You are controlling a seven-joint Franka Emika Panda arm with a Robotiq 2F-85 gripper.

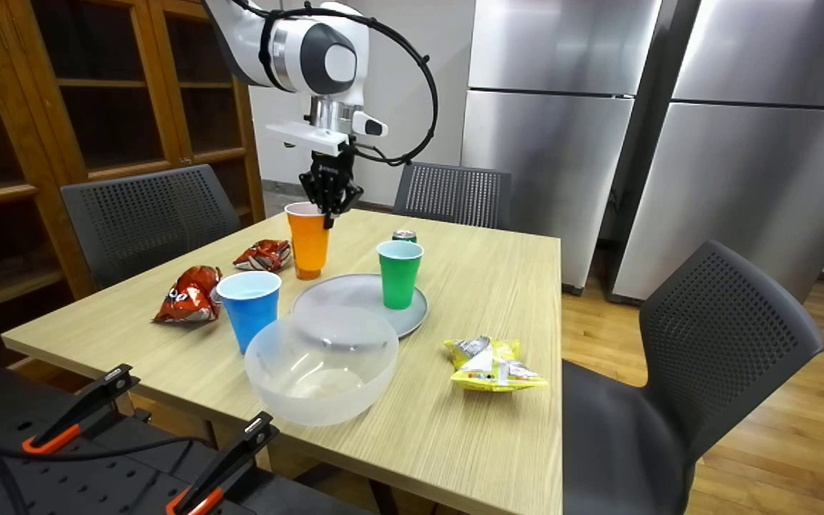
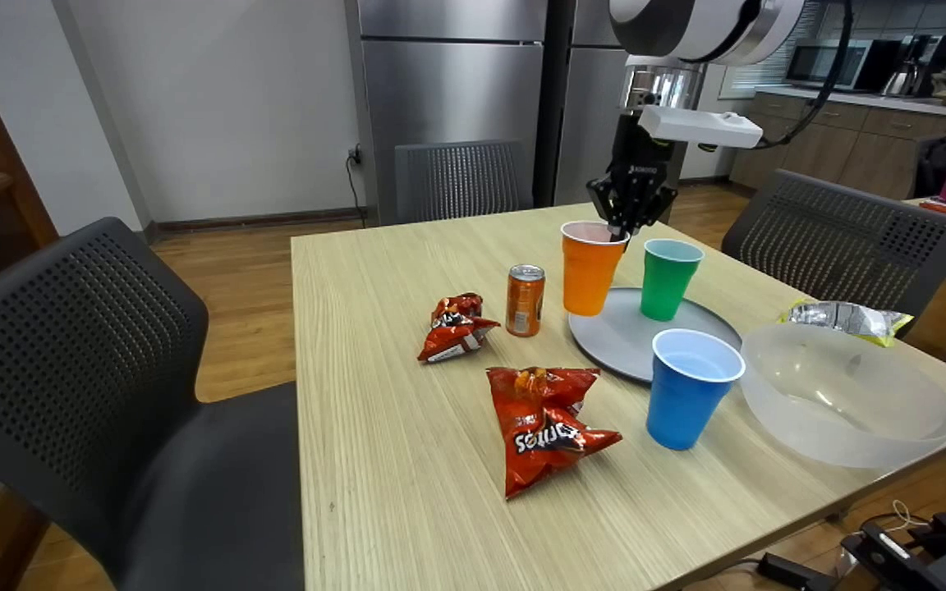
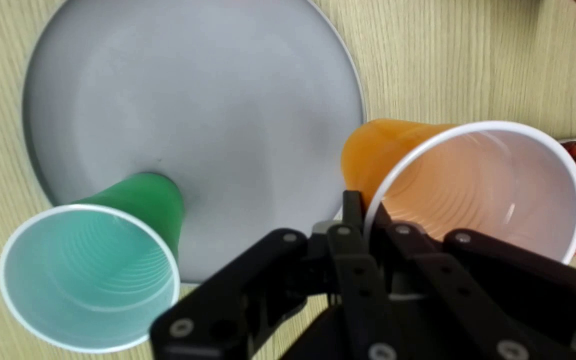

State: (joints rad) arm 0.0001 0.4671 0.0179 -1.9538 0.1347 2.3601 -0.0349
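My gripper (image 3: 363, 215) is shut on the rim of a tall orange cup (image 3: 473, 185), with one finger inside the cup and one outside. The orange cup is upright beside the grey plate (image 3: 208, 90). Its base is clear of the table. In both exterior views the gripper (image 1: 329, 218) (image 2: 619, 236) points down at the rim of the orange cup (image 1: 308, 247) (image 2: 588, 275). A green cup (image 1: 399, 282) stands upright on the grey plate; it also shows in the wrist view (image 3: 88, 280).
A blue cup (image 2: 691, 398) and a clear bowl (image 1: 322, 390) stand near the plate. Red chip bags (image 2: 547, 427) (image 2: 456, 327) and an orange can (image 2: 525, 301) lie or stand to one side. A yellow bag (image 1: 494, 365) lies near the table edge. Chairs (image 1: 727, 343) surround the table.
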